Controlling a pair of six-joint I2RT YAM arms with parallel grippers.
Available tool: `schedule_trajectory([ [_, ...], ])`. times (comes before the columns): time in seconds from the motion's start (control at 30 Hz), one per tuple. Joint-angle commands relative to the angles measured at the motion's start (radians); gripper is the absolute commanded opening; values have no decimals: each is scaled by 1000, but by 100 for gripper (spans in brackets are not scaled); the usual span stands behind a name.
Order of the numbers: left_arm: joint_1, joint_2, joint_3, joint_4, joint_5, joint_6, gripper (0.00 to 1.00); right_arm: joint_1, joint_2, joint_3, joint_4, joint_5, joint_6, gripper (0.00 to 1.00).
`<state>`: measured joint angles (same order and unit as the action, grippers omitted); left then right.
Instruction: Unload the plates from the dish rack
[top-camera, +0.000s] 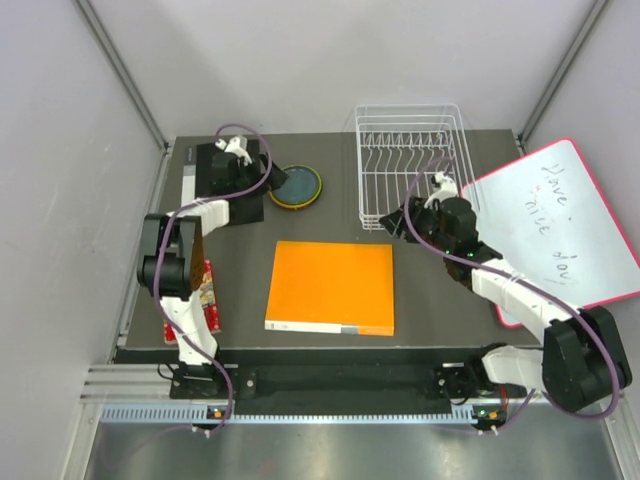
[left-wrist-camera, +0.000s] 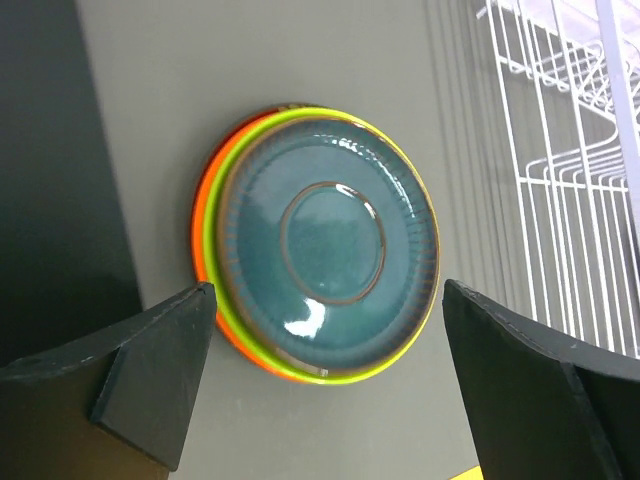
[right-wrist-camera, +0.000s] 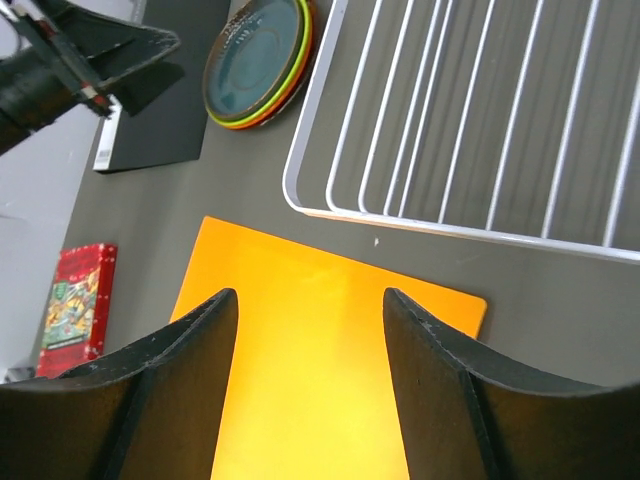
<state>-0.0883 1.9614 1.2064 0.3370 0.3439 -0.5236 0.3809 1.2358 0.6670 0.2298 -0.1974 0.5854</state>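
Our left hand (left-wrist-camera: 328, 290) hangs over the plates (left-wrist-camera: 330, 240) with its fingers spread wide and clear of them. The plates lie stacked flat on the bench (top-camera: 240, 290), the grey-blue one on top with lime green and orange rims showing beneath. The stack sits left of the rack (right-wrist-camera: 400, 222), near it but not touching. Our right hand (right-wrist-camera: 310, 300) hovers above the orange square (top-camera: 330, 288), just off the rack's near left corner, with its fingers apart and nothing between them.
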Motion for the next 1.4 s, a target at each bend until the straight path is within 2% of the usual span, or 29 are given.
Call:
schedule_trajectory([
  [0.0, -4, -142, -16, -56, -74, 69, 99, -8, -91, -15, -43, 79, -59, 61],
  [0.1, -14, -212, -48, -70, -68, 100, 99, -8, -147, -26, -99, 145, -104, 61],
  [0.23, -44, -291, -11, -167, -63, 149, 99, -8, -228, -32, -164, 268, -176, 61],
  [0.4, -116, -453, -74, -199, -144, 195, 99, -5, -324, -92, -164, 447, -220, 63],
  [0.73, -185, -783, -470, -38, -312, 266, 99, 33, -545, -374, -38, 805, -320, 66],
  [0.77, -185, -829, -494, -8, -318, 267, 99, 35, -565, -377, -67, 846, -326, 67],
  [0.9, -192, -923, -611, 60, -335, 281, 99, 61, -676, -458, 87, 883, -401, 73],
  [0.97, -194, -944, -627, 56, -379, 304, 99, 62, -688, -478, 136, 918, -447, 79],
  [1.03, -194, -949, -637, 48, -402, 315, 99, 62, -671, -506, 222, 931, -499, 91],
  [1.37, -194, -967, -646, 5, -421, 336, 99, 64, -506, -567, 371, 960, -512, 94],
])
